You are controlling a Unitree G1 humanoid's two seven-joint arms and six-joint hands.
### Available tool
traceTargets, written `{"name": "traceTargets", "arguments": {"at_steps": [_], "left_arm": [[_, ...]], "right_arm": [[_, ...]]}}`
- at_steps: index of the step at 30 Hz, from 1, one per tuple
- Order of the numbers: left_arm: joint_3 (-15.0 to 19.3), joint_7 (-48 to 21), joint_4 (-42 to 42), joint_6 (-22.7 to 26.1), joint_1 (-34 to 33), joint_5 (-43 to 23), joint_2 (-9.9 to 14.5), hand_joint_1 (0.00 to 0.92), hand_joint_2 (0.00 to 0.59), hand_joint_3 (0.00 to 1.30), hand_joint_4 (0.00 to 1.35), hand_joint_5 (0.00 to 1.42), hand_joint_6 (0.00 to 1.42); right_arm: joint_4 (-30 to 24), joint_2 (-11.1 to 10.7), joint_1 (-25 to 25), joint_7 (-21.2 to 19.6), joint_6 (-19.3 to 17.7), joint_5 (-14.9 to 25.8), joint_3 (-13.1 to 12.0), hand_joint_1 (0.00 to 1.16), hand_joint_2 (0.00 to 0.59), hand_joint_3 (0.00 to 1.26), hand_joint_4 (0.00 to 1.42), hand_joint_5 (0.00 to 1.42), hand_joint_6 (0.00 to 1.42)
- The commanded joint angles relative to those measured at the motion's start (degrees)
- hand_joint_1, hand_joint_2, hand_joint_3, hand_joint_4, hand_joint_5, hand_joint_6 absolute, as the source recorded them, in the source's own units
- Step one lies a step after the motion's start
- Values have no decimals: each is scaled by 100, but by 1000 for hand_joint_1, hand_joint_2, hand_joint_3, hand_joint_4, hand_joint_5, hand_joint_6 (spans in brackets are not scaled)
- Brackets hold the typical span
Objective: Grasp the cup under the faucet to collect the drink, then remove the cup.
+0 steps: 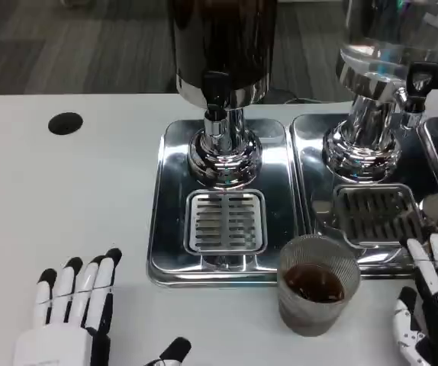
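While its part in the job looks finished, the robot's left hand (70, 309) hovers just above the white table (66, 198), fingers spread and holding nothing. Centre, a dark-tank dispenser (220, 46) stands over a chrome drip tray (165, 198). Right of it, the ribbed glass cup (318, 293) of brown drink sits on the table, apparently already filled and removed. The right hand (429, 305), fingers apart, waits just beside it.

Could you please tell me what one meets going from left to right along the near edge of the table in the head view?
Left hand → cup holding dark drink → right hand.
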Motion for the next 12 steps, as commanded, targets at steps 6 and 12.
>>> {"name": "traceTargets", "arguments": {"at_steps": [6,12], "left_arm": [[52,161,46,-76,114,-83,22,0,143,99,0,51,0],[82,175,-63,-68,222,-70,38,0,143,118,0,52,0]], "right_arm": [[-92,-119,56,105,20,128,34,0,586,106,0,0,0],[-70,-126,15,107,6,129,103,0,586,112,0,0,0]]}}
